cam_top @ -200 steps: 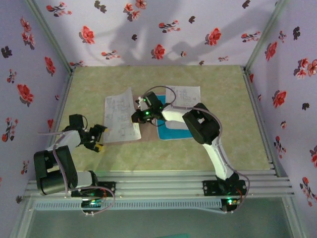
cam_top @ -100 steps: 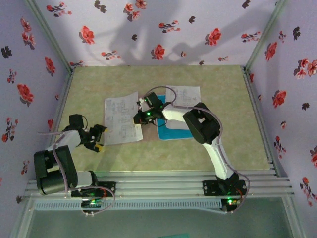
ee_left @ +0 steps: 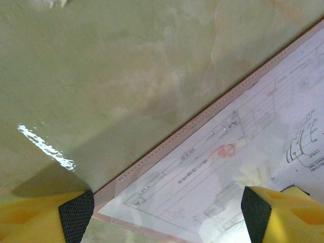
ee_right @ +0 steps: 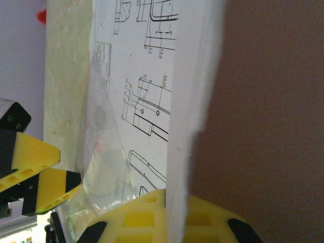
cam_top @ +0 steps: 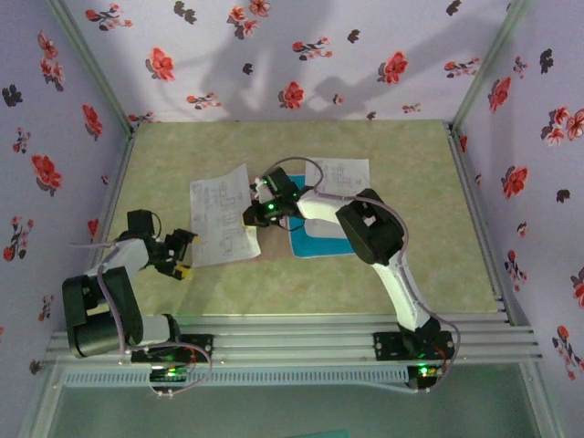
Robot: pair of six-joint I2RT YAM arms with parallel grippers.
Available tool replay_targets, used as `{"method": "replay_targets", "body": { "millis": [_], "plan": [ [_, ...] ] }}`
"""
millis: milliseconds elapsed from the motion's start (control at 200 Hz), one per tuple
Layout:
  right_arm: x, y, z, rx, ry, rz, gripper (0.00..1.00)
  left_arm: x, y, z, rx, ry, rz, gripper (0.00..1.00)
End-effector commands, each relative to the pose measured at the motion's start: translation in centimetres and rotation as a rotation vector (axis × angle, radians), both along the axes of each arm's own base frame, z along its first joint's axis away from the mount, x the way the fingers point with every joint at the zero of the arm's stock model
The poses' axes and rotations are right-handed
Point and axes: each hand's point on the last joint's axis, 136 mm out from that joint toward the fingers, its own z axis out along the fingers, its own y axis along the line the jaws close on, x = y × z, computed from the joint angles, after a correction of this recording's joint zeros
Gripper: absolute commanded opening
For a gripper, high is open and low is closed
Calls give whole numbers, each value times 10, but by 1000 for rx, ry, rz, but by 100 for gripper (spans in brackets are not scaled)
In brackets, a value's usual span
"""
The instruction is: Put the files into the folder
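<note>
A sheet [cam_top: 220, 217] is being fed onto the folder [ee_right: 263, 101].
It is being pinched by the closed right gripper [cam_top: 250, 217]; the empty, gaping left gripper [ee_left: 164, 212] is probably being readied to clamp the folder's corner.

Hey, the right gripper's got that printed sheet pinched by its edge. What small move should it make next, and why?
Probably lower the right gripper and lay the printed sheet flat on the folder before letting go. It is shut on the sheet's raised edge, with the brown folder just beneath. The open left gripper sits at the near corner, holding nothing.
</note>
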Motion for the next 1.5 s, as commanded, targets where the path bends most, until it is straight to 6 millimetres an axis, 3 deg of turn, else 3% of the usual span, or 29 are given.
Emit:
{"method": "replay_targets", "body": {
  "millis": [0,255,495,855,1040,1160,1395,1495],
  "plan": [
    [1,6,-7,20,16,-33,0,-4,3,-25,35,18,-21,82],
    [-1,1,-10,3,13,-56,0,-3,3,-24,35,16,-23,82],
    [11,-16,-5,37,10,-142,0,-4,3,-25,33,18,-25,82],
    [2,-17,-10,16,21,-147,0,-3,2,-24,31,14,-27,81],
    [7,-22,0,-5,-7,-168,26,-3,2,-24,30,14,-27,82],
    [15,-27,12,-16,-35,-192,34,-3,2,-24,29,14,-26,81],
    [23,-39,13,-76,-58,-200,35,-2,3,-24,31,12,-28,81],
    [21,-34,6,-74,-33,-182,28,-3,2,-24,29,13,-30,81]
  ]
}}
